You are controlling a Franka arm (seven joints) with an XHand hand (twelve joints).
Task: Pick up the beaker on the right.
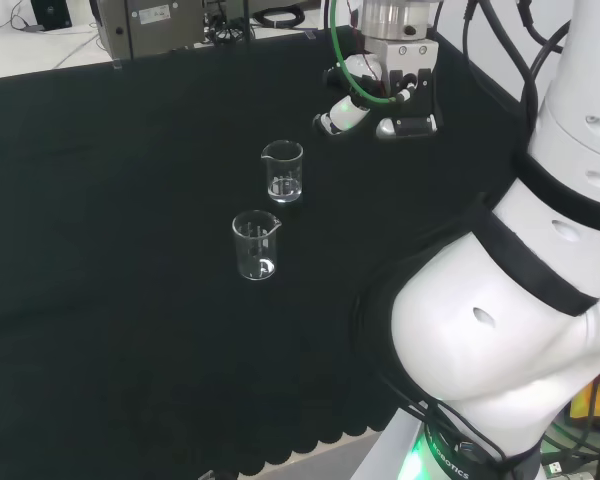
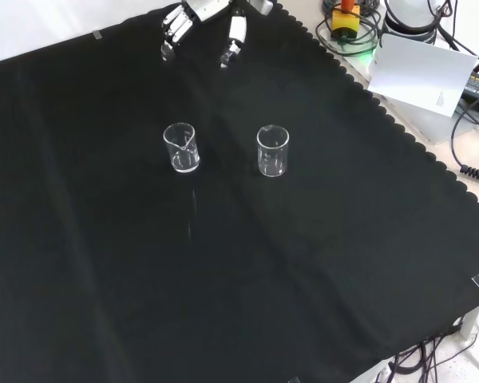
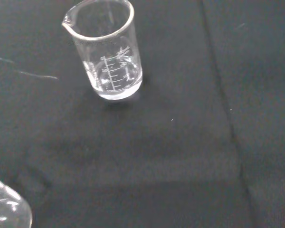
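While the hand [image 2: 201, 24] is held above the far edge of the cloth [image 2: 223, 263] with its fingers spread and nothing in them, the approach is judged barely begun. Two clear beakers are seen upright and apart at mid-cloth; in the front view, the left beaker is taken as the target, the right beaker being spared. A descent toward it is called for next, with fingers kept wide until its wall is straddled.

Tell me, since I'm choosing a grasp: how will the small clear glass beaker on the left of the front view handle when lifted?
The small clear glass beaker looks empty, so probably light. Its smooth glass wall may slip between fingers and could break if dropped. Standing upright on black cloth, it might tip under a sideways nudge.
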